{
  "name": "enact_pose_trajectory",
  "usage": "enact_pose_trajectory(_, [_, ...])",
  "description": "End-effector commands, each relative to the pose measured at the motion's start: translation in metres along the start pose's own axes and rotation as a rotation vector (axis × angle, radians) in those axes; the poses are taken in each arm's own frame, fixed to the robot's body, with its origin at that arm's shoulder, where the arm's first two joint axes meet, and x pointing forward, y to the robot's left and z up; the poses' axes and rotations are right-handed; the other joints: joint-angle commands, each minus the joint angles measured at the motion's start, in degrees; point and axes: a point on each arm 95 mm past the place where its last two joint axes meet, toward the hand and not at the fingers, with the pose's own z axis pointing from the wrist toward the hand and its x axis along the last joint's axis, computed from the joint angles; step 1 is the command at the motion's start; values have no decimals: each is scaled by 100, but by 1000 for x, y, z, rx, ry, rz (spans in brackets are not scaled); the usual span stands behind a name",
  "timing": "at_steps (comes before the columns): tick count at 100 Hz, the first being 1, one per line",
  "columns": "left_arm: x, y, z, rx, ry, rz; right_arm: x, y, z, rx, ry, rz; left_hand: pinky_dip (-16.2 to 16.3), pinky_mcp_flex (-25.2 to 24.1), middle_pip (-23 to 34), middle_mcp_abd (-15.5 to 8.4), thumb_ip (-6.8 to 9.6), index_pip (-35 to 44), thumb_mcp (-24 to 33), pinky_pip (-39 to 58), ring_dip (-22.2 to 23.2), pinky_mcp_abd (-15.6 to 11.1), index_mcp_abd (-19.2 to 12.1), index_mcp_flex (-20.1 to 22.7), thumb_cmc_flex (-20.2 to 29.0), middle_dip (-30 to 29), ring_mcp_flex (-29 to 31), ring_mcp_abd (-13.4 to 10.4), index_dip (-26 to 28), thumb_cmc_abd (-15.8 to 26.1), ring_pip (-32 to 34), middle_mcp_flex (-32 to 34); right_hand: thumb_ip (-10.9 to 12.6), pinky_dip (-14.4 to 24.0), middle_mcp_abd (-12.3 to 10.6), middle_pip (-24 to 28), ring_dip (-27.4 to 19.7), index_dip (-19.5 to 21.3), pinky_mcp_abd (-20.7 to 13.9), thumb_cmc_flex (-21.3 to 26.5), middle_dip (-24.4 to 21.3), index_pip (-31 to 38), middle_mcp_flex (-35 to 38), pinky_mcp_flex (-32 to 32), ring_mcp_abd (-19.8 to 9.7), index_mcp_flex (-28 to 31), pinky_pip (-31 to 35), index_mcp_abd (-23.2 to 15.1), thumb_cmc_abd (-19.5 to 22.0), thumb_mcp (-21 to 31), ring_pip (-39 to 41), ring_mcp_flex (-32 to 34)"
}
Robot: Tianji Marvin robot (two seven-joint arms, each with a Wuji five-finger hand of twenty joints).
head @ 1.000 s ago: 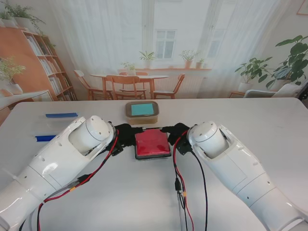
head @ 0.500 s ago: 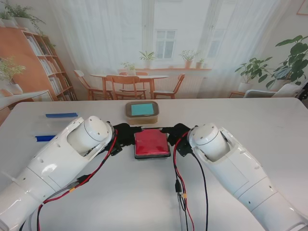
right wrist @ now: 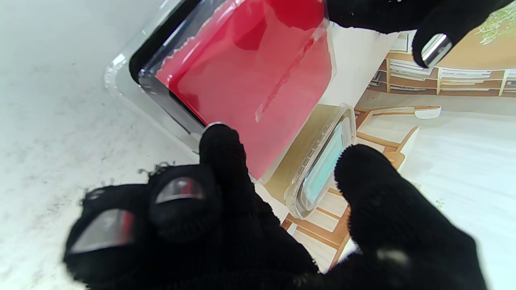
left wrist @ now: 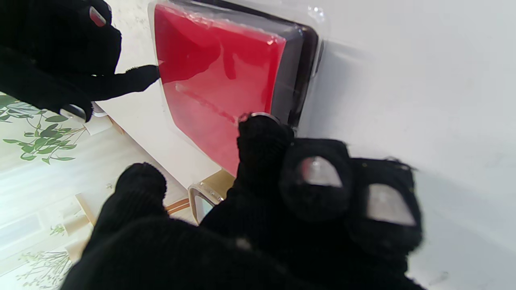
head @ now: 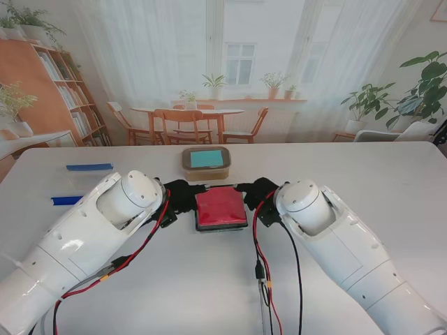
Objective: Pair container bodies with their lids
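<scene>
Left hand [head: 183, 197] is pressed against the left edge of the red container [head: 221, 208], fingers closed round it, so the edge is really gripped. Right of the container, the right hand [head: 260, 195] is set the same way on the opposite edge. Just behind the container, the tan container [head: 206, 160] with its teal lid is left alone on the table [head: 391, 174].
</scene>
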Motion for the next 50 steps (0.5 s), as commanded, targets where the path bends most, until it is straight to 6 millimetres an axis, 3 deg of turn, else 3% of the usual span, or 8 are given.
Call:
enact_pose_trajectory(1, [-2,3,0,-6,-4,-1,2,-2,-1,13,11,3,-93,181,19,-252,-185,-71,-109,1580,96,-766,-154,-38,-198,33,-83,340,-30,-30,89,-37,131,-35,696,60,94,-15,-1300,-235,116,17,-168,240,140,-50,1222,-229,-195,72,245,-136])
enact_pose_trajectory(50, [-6,3,-4,14,1,-5,1,-5,-3,14,15,-1,-97,175,19,-243,-178,-61,-105,1580,93,-777,-176,-25,-160,32,-81,338,-26,-79,88,-32,129,-32,691,59,105,-6,-1300,-255,120,16,-167,240,144,-44,1221,-222,-210,87,242,-136])
